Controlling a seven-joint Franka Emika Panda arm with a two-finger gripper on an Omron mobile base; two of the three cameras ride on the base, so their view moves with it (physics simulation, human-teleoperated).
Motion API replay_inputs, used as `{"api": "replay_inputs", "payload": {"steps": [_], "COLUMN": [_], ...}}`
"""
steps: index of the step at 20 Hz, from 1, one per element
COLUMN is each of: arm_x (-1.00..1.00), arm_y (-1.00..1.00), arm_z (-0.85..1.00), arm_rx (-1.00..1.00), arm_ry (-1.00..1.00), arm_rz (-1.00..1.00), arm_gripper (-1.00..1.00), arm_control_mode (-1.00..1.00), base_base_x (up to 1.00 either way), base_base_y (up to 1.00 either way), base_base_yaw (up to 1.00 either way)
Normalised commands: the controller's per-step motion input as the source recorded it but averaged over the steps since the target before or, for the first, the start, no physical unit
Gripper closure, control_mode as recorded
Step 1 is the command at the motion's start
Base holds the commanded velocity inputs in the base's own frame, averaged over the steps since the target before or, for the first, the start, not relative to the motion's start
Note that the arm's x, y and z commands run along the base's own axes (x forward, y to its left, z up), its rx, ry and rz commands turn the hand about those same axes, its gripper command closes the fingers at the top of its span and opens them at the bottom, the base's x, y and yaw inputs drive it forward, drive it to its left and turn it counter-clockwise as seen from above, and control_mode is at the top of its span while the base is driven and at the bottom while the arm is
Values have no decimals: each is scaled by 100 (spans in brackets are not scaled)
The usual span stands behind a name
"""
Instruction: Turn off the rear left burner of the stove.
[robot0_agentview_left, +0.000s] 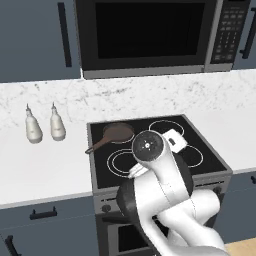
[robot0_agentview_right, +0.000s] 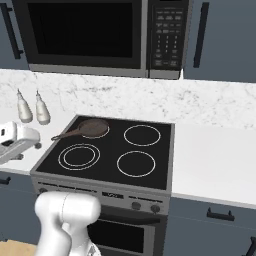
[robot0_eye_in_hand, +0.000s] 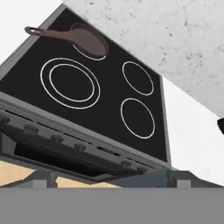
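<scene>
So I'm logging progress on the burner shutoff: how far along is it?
Barely started. Done: the base faces the stove. In hand: the arm is raised, with the hand camera looking down at the knob row; the claw is wide open and holds nothing. Left: reaching and turning the knob for the rear left burner, where the brown pan sits.

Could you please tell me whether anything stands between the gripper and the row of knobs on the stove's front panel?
Nothing visible does. The small dark knobs on the grey steel stove lie uncovered below the hand camera. The small brown frying pan sits back on the rear left burner, away from the panel.
</scene>
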Motion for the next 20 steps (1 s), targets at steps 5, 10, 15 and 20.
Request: {"api": "replay_inputs", "payload": {"steps": [5,10,15,20], "arm_x": [-22,-28,-25,-11], "arm_y": [33,6,0,1], "arm_z": [-39,-45,-54,-64], "arm_rx": [-29,-31,-23,-13], "arm_ry": [-10,-15,-11,-1], "arm_rz": [8,7,2,4], "arm_gripper": [-100,-100,-100,-100], "arm_control_mode": [-100,-100,-100,-100], "base_base_x": [0,0,0,0], "base_base_y": [0,0,0,0], "base_base_yaw": [0,0,0,0]}}
